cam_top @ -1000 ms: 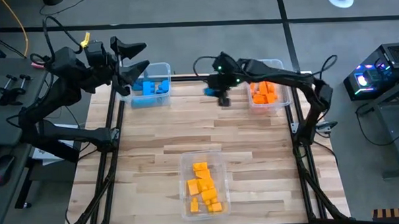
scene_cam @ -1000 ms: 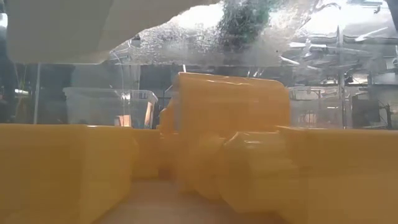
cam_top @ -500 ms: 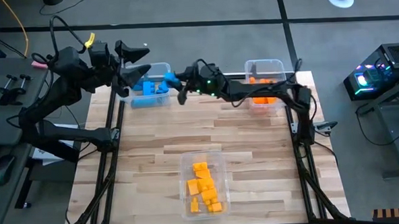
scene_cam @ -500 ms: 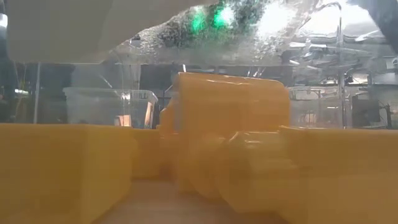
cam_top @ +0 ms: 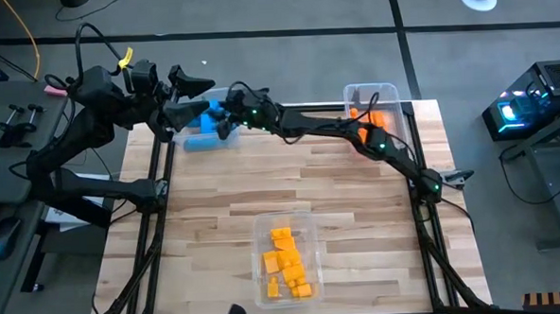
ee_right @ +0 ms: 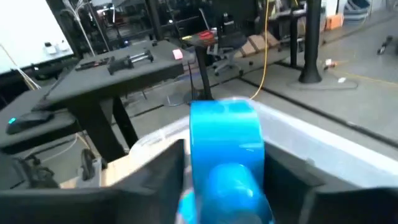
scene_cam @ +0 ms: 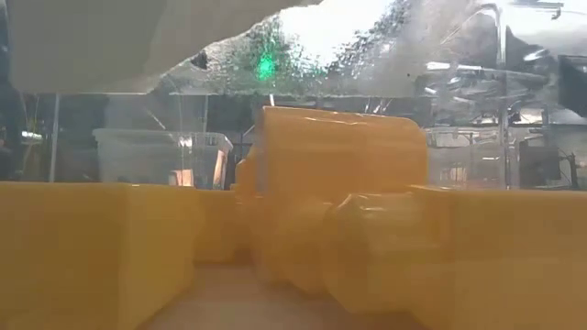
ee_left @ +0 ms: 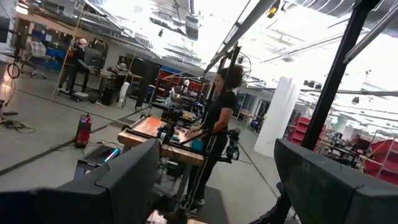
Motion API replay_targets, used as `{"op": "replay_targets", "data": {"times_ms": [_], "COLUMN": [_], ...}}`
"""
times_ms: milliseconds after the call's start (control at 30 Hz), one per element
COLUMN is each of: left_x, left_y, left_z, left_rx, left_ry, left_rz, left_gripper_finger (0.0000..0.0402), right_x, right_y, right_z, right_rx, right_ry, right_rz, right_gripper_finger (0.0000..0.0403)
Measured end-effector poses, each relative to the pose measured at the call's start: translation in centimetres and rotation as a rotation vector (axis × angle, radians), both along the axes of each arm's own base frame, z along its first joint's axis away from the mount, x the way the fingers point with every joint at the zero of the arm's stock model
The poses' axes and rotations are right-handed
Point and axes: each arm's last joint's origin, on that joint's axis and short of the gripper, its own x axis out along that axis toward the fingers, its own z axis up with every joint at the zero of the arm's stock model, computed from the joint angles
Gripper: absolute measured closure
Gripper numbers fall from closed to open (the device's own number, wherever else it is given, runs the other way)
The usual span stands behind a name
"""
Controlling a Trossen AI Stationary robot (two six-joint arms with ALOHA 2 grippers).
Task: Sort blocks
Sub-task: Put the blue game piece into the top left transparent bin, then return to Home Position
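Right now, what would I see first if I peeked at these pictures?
The right arm stretched across the table's far edge, its pincer shut on a blue block over the blue bin. Then the yellow blocks in the near bin. The left pincer waits open beside the blue bin.

Three clear bins sit on the worktop (cam_top: 216,202): two at its far edge (cam_top: 228,95) (cam_top: 391,91), one near its front edge (cam_top: 306,217). A person (ee_left: 219,118) stands in the room beyond.

Right claw (cam_top: 220,118) over far-left bin (cam_top: 222,95)
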Motion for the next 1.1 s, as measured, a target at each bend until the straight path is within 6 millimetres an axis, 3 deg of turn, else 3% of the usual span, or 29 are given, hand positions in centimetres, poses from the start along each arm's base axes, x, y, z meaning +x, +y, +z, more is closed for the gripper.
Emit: {"op": "replay_targets", "data": {"times_ms": [200,300,400,500,600,733,833,900,1100], "left_x": [0.0,-0.1,-0.2,0.2,1.6,4.2,4.9,4.2,-0.7], "left_y": [0.0,0.0,-0.2,-0.5,-0.9,-1.3,-1.3,-1.3,-1.3], "left_z": [0.0,0.0,-0.4,-1.6,-4.6,-11.5,-17.3,-20.4,-25.2], "left_rx": [-0.008,0.006,0.068,0.093,0.099,0.033,-0.109,-0.196,-0.252], "left_ry": [-0.001,0.003,0.054,0.149,0.202,0.126,-0.008,-0.09,-0.294], "left_rz": [-0.003,-0.002,-0.037,-0.064,-0.109,-0.159,-0.182,-0.183,-0.172], "left_gripper_finger": [0.0094,0.0094,0.0094,0.0094,0.0097,0.0115,0.0136,0.0157,0.0272], "right_x": [0.5,-0.6,-2.5,-4.7,-7.1,-11.1,-14.0,-15.9,-20.4], "right_y": [-1.5,-2.3,-3.1,-3.4,-3.1,-2.0,-1.2,-0.6,2.5], "right_z": [1.2,2.6,6.0,8.9,10.7,13.7,14.6,14.7,17.1], "right_rx": [-0.03,0.029,0.064,0.045,0.006,-0.045,-0.01,0.038,0.143], "right_ry": [-0.048,-0.039,-0.036,0.027,0.176,0.351,0.506,0.617,0.763], "right_rz": [0.008,0.022,0.104,0.174,0.189,0.229,0.278,0.321,0.339], "right_gripper_finger": [0.0073,0.0051,0.0054,0.0079,0.0132,0.0243,0.0348,0.0387,0.0396]}}
